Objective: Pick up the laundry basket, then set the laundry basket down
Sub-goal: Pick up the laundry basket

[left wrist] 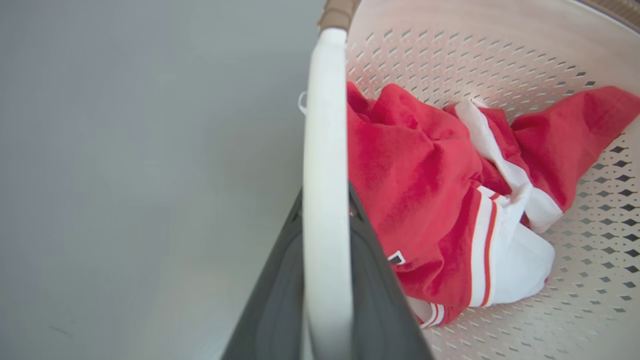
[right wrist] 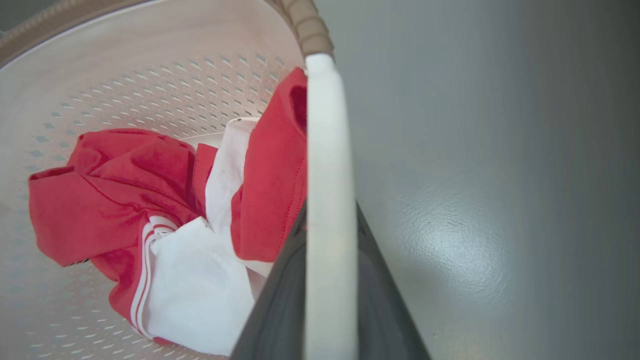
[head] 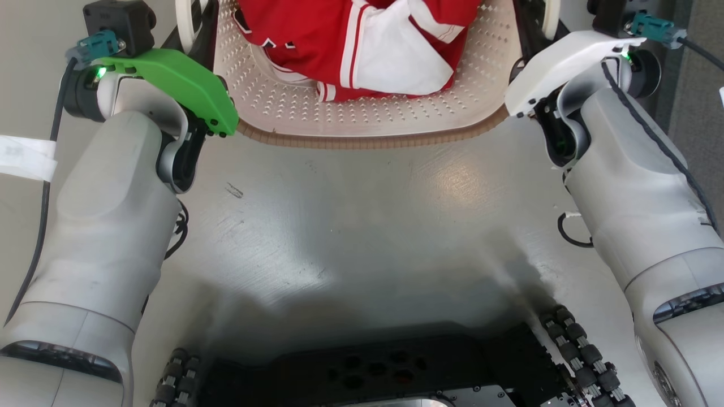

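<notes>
The laundry basket (head: 367,113), holding red and white clothes (head: 362,45), is ahead of the robot's black base (head: 362,367). The left hand (left wrist: 326,192) squeezes its left handle (left wrist: 325,125), the right hand (right wrist: 330,210) its right handle (right wrist: 325,125)

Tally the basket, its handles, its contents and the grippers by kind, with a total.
Cream-white perforated plastic laundry basket: 1
White plastic side handles: 2
Red-and-white crumpled fabric bundle: 1
Dark-fingered grippers: 2, left gripper, right gripper
Total: 6
</notes>
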{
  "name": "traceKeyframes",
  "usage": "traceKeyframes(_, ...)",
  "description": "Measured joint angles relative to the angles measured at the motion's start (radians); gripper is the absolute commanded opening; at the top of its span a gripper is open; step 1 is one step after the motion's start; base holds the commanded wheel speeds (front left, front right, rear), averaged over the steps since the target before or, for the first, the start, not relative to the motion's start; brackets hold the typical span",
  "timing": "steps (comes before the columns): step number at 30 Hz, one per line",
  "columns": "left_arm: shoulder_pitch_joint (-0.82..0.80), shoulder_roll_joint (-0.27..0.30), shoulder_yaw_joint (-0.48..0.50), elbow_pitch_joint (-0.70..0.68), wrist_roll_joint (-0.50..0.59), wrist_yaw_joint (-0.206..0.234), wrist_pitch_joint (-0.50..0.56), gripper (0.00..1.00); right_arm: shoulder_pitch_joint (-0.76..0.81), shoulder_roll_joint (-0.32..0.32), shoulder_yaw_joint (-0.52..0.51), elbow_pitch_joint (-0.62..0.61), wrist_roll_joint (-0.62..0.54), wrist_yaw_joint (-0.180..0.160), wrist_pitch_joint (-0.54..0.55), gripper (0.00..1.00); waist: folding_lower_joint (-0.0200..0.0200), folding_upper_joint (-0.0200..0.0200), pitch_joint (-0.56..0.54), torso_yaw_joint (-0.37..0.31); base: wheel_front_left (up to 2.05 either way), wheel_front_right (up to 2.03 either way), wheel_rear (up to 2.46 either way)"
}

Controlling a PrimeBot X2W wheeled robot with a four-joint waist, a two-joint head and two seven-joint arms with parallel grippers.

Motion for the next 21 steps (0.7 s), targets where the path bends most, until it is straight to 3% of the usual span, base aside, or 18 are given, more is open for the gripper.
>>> traceKeyframes(21, 0.049, 0.004, -0.109, 0.107, -0.086, 0.001, -0.008, 0.0, 0.056, -0.001, 0.125, 0.049, 0.11, 0.0, 0.0, 0.0, 0.0, 0.0, -0.181, -0.01, 0.0, 0.0, 0.0)
